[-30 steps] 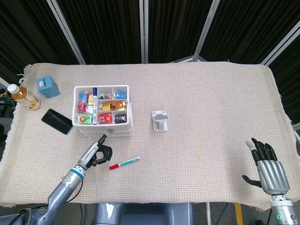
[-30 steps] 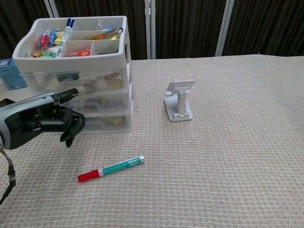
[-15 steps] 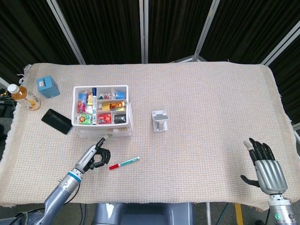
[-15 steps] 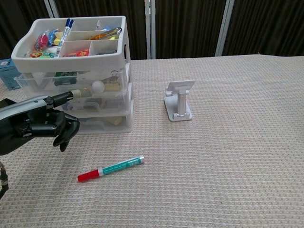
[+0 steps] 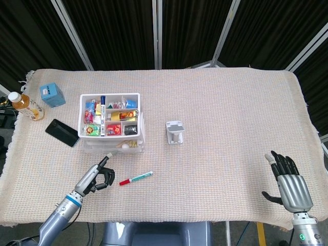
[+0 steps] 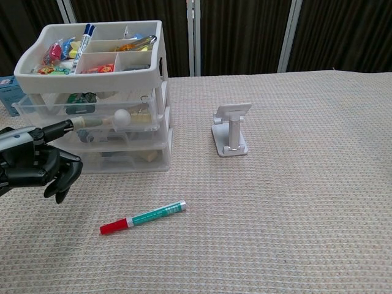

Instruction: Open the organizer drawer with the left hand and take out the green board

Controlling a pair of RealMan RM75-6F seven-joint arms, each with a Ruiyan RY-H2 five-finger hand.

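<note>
Chest view, left hand (image 6: 33, 164) curled, one extended fingertip seemingly hooking the organizer drawer (image 6: 92, 116), right hand (image 5: 291, 179) spread.

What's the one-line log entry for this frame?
drawer: partly open | left robot hand: fingertip at drawer front | right robot hand: open, idle | green board: not visible
</note>
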